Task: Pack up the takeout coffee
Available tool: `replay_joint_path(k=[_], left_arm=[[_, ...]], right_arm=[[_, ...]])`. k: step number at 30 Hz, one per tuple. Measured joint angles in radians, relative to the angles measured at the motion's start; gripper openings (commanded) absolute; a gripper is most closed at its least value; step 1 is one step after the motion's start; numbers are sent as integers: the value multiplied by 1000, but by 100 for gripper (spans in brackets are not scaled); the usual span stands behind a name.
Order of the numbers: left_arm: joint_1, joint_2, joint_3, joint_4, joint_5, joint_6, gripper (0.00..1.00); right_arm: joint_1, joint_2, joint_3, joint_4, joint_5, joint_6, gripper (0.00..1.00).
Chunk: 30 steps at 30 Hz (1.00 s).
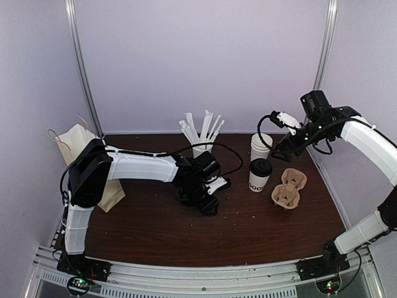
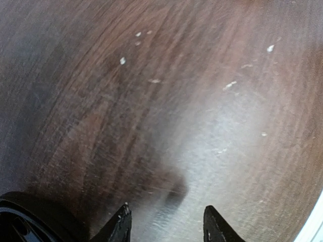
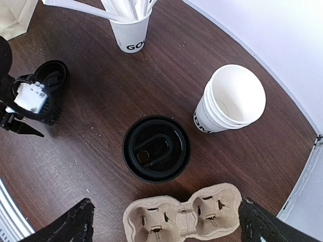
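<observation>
The takeout coffee (image 1: 260, 175) is a white cup with dark lettering and a black lid (image 3: 156, 148), upright at centre right of the table. My right gripper (image 3: 169, 222) hangs open high above it and the cup carrier, with nothing between its fingers; in the top view this right gripper (image 1: 279, 151) sits just right of the cup stack. My left gripper (image 2: 166, 222) is low over bare wood, jaws apart and empty. From above, the left gripper (image 1: 208, 202) is well left of the coffee.
A brown pulp two-cup carrier (image 1: 289, 189) (image 3: 181, 214) lies right of the coffee. A stack of lidless white cups (image 1: 261, 146) (image 3: 232, 101) stands behind it. A cup of white straws (image 1: 201, 139) (image 3: 131, 33) is at the back centre. A paper bag (image 1: 80, 155) stands at far left.
</observation>
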Motion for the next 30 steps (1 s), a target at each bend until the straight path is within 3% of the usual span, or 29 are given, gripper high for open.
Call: replay_joint_path(k=[15,23,30], left_arm=[[127,19,-3,-32,-101,7,49],[210,23,-3,-32,-144,18,53],[122,-94,-47,-108,-151,43,57]], right_arm=[[-3,0,-21,19,-13,15,99],[-6,-3,-50,32,-24,15,100],[-16,-45,-73,36,-31,15,100]])
